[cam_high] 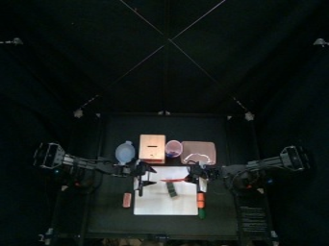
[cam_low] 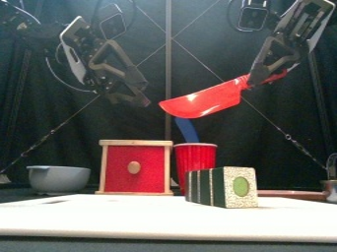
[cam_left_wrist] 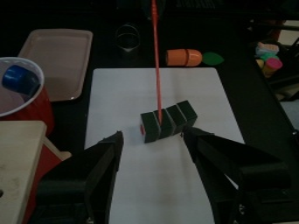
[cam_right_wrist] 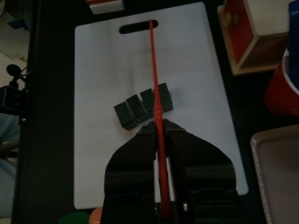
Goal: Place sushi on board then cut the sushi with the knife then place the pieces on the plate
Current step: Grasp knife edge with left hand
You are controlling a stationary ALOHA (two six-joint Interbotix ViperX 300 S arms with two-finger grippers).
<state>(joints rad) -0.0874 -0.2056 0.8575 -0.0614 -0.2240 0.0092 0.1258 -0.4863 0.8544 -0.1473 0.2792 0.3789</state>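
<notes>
Right now you are looking at a sushi roll point(cam_left_wrist: 167, 121) of four dark green blocks pressed side by side, its end face pale and speckled, lying near the middle of the flat white board point(cam_left_wrist: 128, 87). Your right gripper point(cam_right_wrist: 163, 144) is clamping the handle of the red knife point(cam_low: 208, 99), a smooth plastic blade with a curved belly. It is holding the knife in the air above the roll, with the blade slanting down toward the left and clear of the blocks. Your left gripper point(cam_left_wrist: 153, 136) is hanging above the board with its jaws spread wide and gripping nothing; from its wrist camera the roll is showing in the gap between them. Behind the board a pale wooden box point(cam_low: 136, 167) with a red drawer front is standing beside a red cup point(cam_low: 198, 157) that is holding a blue knife point(cam_low: 188, 129). A blue-grey bowl point(cam_low: 58, 177) is sitting left of the box and the flat pink tray point(cam_left_wrist: 56, 48) right of the cup. An orange toy point(cam_left_wrist: 181, 57) is lying just past the board's right edge. Both arms are reaching in from their own sides, bent down over the board.
</notes>
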